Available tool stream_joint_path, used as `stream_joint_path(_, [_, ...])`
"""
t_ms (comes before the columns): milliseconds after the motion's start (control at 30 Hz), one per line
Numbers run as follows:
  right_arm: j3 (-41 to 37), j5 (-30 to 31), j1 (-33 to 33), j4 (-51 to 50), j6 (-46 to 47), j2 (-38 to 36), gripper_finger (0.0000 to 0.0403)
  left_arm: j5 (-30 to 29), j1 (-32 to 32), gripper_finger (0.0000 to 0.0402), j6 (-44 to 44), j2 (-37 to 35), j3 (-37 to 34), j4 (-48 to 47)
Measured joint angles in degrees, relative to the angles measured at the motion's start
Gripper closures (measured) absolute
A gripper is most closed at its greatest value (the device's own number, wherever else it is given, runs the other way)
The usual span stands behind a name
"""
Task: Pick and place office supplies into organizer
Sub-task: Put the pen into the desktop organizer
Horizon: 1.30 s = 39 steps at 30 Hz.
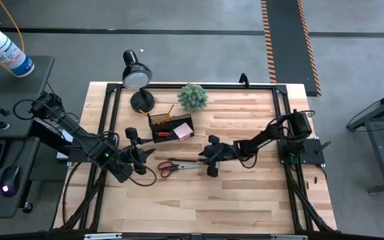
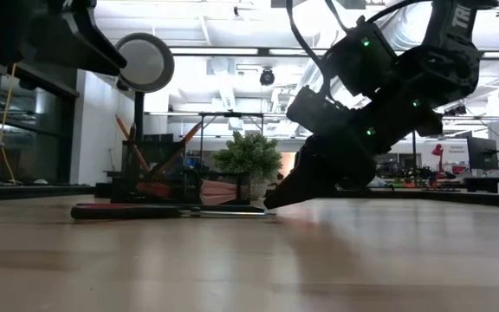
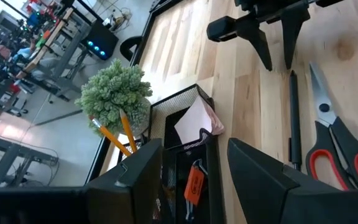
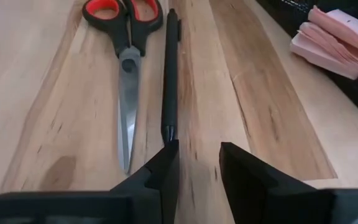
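My right gripper (image 4: 194, 163) is low over the light wooden counter (image 1: 245, 193), fingers parted with nothing between them; one fingertip sits right at the tip of the slim black pen (image 4: 169, 68), touching or just off it, I can't tell which. The pen lies flat on the counter, parallel to and just beside the orange-handled steel scissors (image 4: 125, 62), which lie closed, blades pointing toward my right gripper. In the high view both lie in front of the black wire-mesh organizer tray (image 1: 172, 128), between my two grippers. The organizer stands near the back of the counter and holds yellow pencils (image 3: 120, 132) standing tilted in a rear compartment, a pale pink square notepad (image 4: 331, 38) leaning in another, and a small orange piece (image 3: 193, 185) in a front slot. My left gripper (image 3: 194, 171) hovers open and empty at the left of the organizer, close to it, looking across at the right gripper. A small green potted plant (image 1: 193, 97) sits just behind the organizer, and a black round-headed desk lamp (image 1: 137, 75) stands at the back left.
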Motion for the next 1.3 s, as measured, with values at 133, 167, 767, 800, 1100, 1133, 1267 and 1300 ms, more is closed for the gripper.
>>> stream_joint_path(133, [0.0,-2.3,-0.5,0.8,0.0,0.0,0.0301,0.0,0.0,0.0229,0.0,0.0,0.0,-0.5])
stream_joint_path(167, [0.0,-2.5,-0.6,0.9,0.0,0.0,0.0301,0.0,0.0,0.0229,0.0,0.0,0.0,-0.7])
stream_joint_path(767, [0.0,-6.6,-0.8,16.2,3.3,9.1,0.0301,-0.9,0.0,0.0229,0.0,0.0,0.0,-1.1])
stream_joint_path(800, [0.1,-6.6,-0.9,16.3,3.5,9.3,0.0304,-1.0,0.0,0.0229,0.0,0.0,0.0,-1.1])
stream_joint_path(1100, [0.2,-9.8,-2.6,16.2,3.9,9.5,0.0388,-1.2,0.0,0.0229,0.0,0.0,0.0,-1.1])
stream_joint_path(1133, [0.3,-10.3,-2.8,16.1,3.9,9.5,0.0388,-1.2,0.0,0.0229,0.0,0.0,0.0,-1.1])
stream_joint_path(1267, [1.5,-10.8,-2.6,15.5,2.7,9.6,0.0384,-1.2,0.0,0.0229,0.0,0.0,0.0,-1.1])
stream_joint_path(1300, [1.9,-11.0,-2.6,15.4,2.1,9.7,0.0387,-1.2,0.0,0.0229,0.0,0.0,0.0,-1.2])
